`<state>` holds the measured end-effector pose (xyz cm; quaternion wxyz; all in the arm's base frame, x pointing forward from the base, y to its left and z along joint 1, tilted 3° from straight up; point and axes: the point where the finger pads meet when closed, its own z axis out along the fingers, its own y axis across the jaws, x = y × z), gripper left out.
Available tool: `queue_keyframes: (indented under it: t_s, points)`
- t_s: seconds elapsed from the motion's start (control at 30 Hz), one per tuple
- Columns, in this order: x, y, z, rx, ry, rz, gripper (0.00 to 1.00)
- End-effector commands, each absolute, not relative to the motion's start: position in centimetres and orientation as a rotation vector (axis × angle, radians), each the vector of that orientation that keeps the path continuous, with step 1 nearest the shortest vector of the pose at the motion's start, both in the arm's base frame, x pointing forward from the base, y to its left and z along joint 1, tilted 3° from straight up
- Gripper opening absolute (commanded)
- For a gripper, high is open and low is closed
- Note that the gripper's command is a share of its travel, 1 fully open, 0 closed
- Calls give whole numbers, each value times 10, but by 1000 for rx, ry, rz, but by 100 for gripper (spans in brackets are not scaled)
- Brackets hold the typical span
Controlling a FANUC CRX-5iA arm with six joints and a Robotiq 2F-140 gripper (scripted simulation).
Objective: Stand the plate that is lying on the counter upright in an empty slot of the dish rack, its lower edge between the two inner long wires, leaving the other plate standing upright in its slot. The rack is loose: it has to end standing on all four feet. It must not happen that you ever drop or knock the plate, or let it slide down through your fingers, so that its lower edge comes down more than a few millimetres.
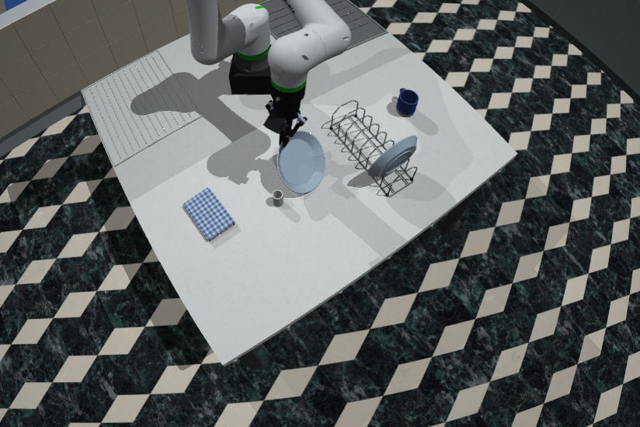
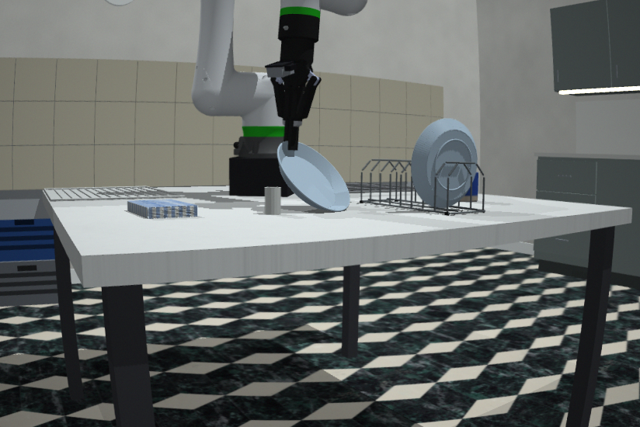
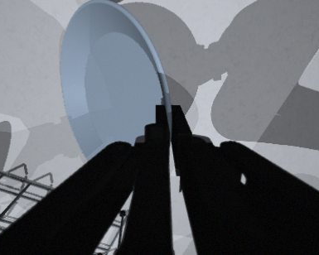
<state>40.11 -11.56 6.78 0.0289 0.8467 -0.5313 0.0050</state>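
A light-blue plate (image 1: 301, 163) (image 2: 315, 179) (image 3: 118, 79) is tilted steeply, its raised rim at the upper left and its low edge at or just above the counter (image 1: 289, 277) in the exterior view. My gripper (image 1: 284, 141) (image 2: 290, 147) (image 3: 167, 120) points down and is shut on the raised rim. The wire dish rack (image 1: 361, 142) (image 2: 398, 199) (image 3: 14, 194) stands to the right of the held plate. Another light-blue plate (image 1: 394, 157) (image 2: 446, 164) stands upright in the rack's near end. The rack's other slots hold nothing. Whether the held plate touches the counter cannot be told.
A small grey cup (image 1: 278, 198) (image 2: 272, 201) stands close to the held plate on its near left. A checked blue cloth (image 1: 208, 213) (image 2: 161, 208) lies farther left. A dark blue mug (image 1: 407, 102) stands behind the rack, beyond its far side.
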Motion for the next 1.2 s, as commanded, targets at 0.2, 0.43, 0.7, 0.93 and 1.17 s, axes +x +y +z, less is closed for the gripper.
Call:
queue_keyframes:
  t_s: [0.2,0.43,0.7,0.93,1.17]
  points:
    - [409,-112,75,2576,-1618,-25,10]
    - [412,-111,77,2560,-1609,-41,10]
    - [412,-110,78,2556,-1607,-46,10]
    - [412,-110,78,2556,-1607,-46,10]
    - [412,-110,78,2556,-1607,-46,10]
